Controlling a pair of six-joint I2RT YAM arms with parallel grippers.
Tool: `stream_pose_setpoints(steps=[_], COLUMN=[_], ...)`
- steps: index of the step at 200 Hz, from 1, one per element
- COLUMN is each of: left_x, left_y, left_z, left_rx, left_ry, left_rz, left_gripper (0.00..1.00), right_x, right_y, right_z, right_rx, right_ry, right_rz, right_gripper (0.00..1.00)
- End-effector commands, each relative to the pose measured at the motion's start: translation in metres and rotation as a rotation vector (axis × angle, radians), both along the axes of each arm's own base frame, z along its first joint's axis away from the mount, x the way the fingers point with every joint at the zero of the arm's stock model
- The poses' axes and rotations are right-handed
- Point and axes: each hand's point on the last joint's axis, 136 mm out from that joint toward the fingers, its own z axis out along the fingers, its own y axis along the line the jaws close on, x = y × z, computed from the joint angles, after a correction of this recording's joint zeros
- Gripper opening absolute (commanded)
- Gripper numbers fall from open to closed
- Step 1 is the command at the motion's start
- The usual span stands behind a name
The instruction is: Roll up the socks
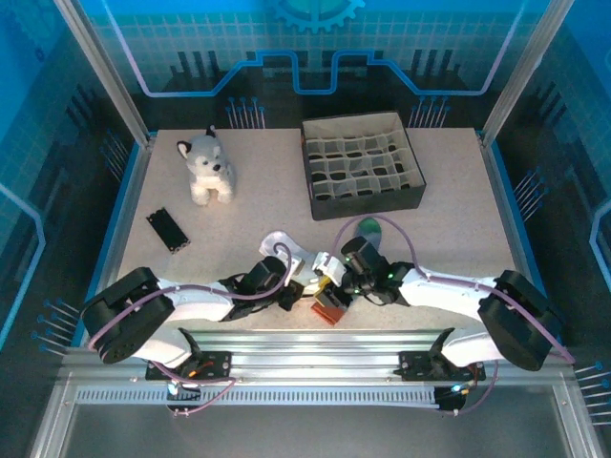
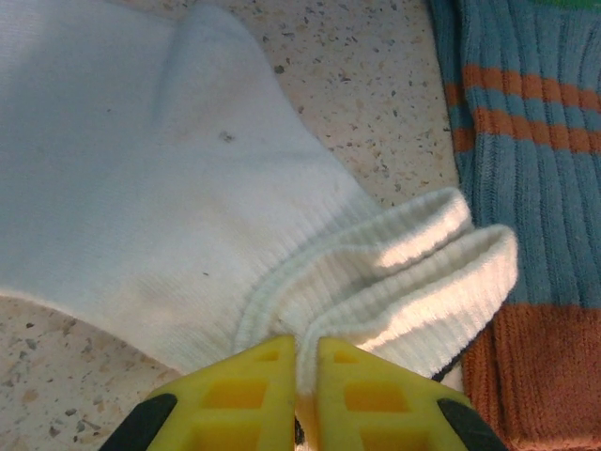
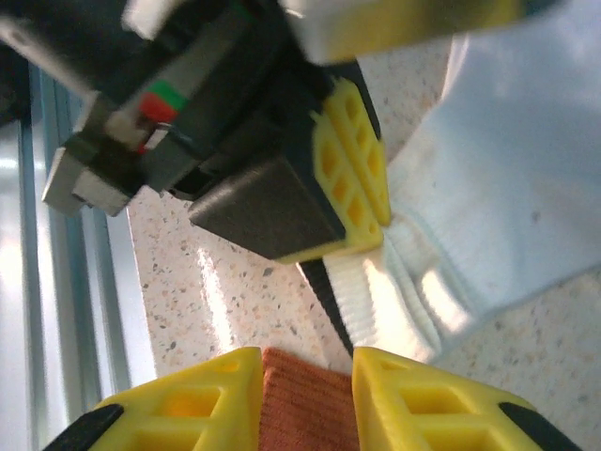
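Aluminium rail (image 1: pixel 305 348), socks (image 1: pixel 280 240) on speckled tabletop (image 1: pixel 458 219) — blue-lit glass walls (image 1: pixel 315 38) behind

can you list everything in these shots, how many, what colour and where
white ribbed fabric sock: 1, white, flat on the table near the arms
blue-grey ribbed sock with orange stripes and an orange-red cuff: 1, lying alongside the white sock
grey-white plush husky toy: 1, sitting upright, far left of the table
black box with a grid of compartments: 1, black, far side, right of centre
small flat black rectangular block: 1, black, left side
speckled beige tabletop: 1, under everything
left fingers: 2, yellow, shut on the white sock's cuff
right fingers: 2, yellow, part open over the orange-red cuff
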Motion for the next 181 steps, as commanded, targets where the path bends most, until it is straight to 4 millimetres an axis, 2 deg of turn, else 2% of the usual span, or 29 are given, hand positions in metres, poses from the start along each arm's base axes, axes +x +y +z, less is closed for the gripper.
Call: stream_pose_setpoints(steps=[1,27,45,66,108,181], left_x=[-0.029,-0.029,-0.028,-0.027,-0.024,-0.022], left_y=[0.033,0.033,0.033,0.032,0.031,0.034], left_z=[-0.039,-0.033,-0.032,-0.031,-0.028,-0.025], left_rx=[0.129,0.099,0.086,0.08,0.073,0.059], left_ry=[0.179,0.184,0.185,0.187,0.187,0.193], left_rz=[0.023,0.02,0.021,0.017,0.019,0.022], left_gripper=[0.1,0.09,0.1,0.09,0.09,0.07], right_x=[-0.005,-0.008,-0.004,-0.004,0.0,0.013], right_y=[0.007,0.007,0.004,0.011,0.023,0.031], right_z=[0.008,0.012,0.008,0.004,-0.007,-0.027], right_rx=[-0.004,-0.006,-0.043,-0.068,-0.14,-0.212], right_ry=[-0.297,-0.481,-0.534,-0.578,-0.626,-0.638], right_rz=[0.148,0.2,0.209,0.257,0.324,0.345], right_gripper=[0.29,0.3,0.31,0.32,0.32,0.36])
